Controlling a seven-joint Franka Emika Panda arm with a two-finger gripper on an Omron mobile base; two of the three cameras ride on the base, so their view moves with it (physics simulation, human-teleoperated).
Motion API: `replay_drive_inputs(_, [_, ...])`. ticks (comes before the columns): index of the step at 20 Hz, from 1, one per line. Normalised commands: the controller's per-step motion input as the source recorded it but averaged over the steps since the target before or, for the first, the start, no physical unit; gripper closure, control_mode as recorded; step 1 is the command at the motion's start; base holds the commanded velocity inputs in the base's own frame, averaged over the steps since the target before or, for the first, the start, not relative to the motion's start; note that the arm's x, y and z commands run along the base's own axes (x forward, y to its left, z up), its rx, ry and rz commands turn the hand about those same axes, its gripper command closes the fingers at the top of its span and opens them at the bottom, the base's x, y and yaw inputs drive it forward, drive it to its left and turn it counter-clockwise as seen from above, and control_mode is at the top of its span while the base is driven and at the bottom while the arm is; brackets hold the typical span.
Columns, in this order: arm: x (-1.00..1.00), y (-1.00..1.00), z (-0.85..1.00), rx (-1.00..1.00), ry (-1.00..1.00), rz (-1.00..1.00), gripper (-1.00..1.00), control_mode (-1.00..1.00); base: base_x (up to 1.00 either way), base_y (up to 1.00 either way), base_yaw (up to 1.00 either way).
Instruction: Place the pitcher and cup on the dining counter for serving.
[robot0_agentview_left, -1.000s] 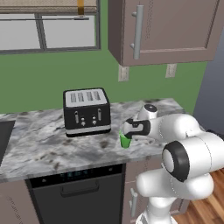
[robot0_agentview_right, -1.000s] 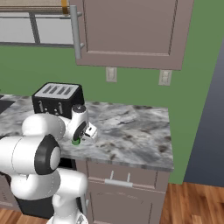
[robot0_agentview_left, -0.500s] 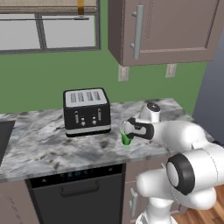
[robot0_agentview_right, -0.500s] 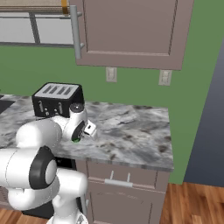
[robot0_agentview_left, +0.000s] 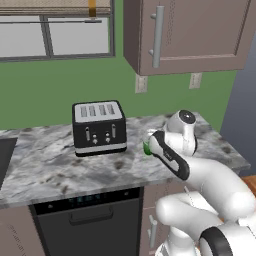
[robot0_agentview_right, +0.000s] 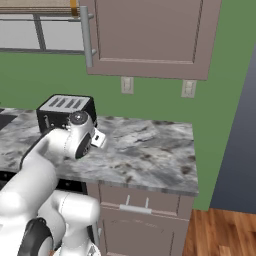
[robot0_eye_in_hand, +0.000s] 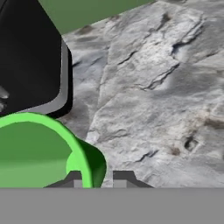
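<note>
the cup (robot0_eye_in_hand: 41, 151) sits at the gripper (robot0_eye_in_hand: 97, 178), its rim between the fingertips, over the worktop (robot0_eye_in_hand: 153, 87) just beside the toaster (robot0_agentview_left: 99, 127); you're pinching its wall, it seems; keep it upright and clear of the toaster as you carry it off.

Rendered frames: bright, even, diffuse lighting; faint soft shadows under the toaster (robot0_agentview_left: 99, 128); no glare; slightly coarse, soft textures.
</note>
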Motion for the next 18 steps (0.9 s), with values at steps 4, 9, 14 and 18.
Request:
replay_drive_inputs(4, [-0.16,0.0,0.99,0.0,-0.01,0.0,1.0,-1.0,0.0,0.0,0.0])
replay_drive_inputs(9, [-0.06,-0.02,0.74,0.0,0.0,0.0,1.0,-1.0,0.0,0.0,0.0])
replay_drive_inputs(14, [-0.06,-0.29,0.39,0.04,0.01,0.02,1.0,1.0,-0.05,-0.15,0.03])
replay_drive_inputs(18, [0.0,0.0,0.0,0.0,0.0,0.0,1.0,1.0,-0.56,-0.91,0.4])
